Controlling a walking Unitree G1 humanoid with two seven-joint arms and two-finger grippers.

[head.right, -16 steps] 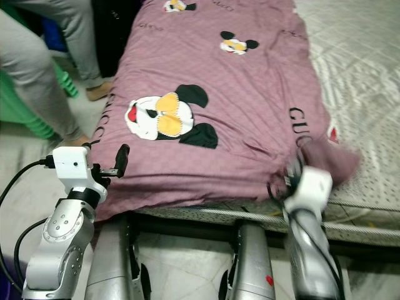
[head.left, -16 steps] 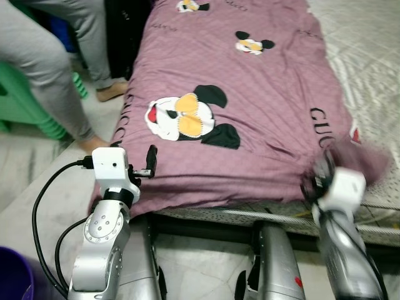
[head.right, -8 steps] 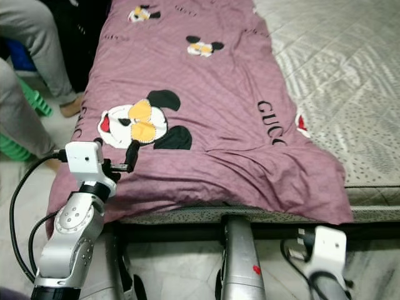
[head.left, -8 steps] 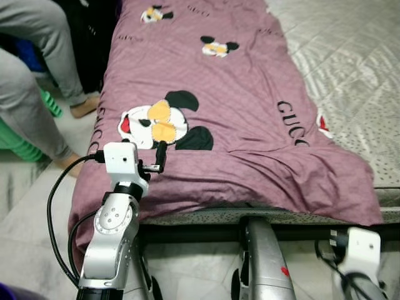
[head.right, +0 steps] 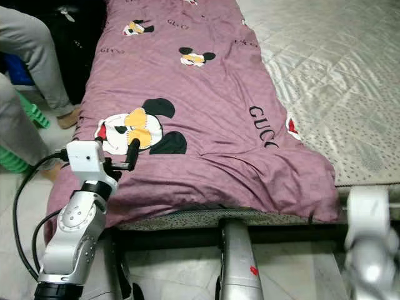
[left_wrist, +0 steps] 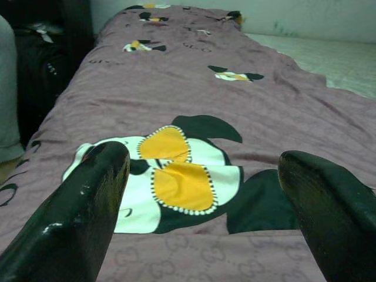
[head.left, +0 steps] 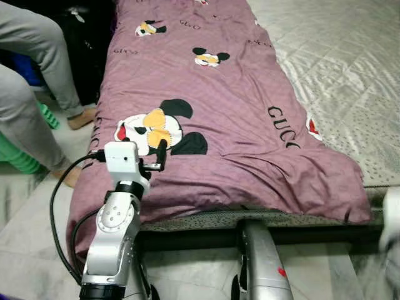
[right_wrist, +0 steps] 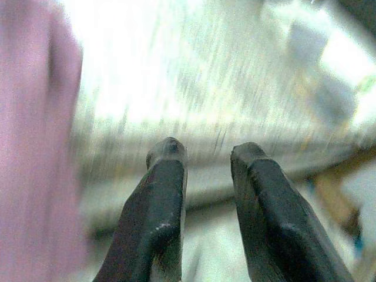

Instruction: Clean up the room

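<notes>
The purple blanket lies spread along the bed, its near edge drooping over the bed's side. The left gripper hovers with its fingers wide apart and empty, the cartoon print just ahead of their tips. The right gripper holds nothing, its fingers slightly apart, a strip of blanket beside them.

Closing the left fingers from here may pinch only air or a thin fold, which would slip out on pulling. A person's legs stand near the bed and could be brushed.

The right wrist view is blurred, so what lies beyond those fingers is unclear.
</notes>
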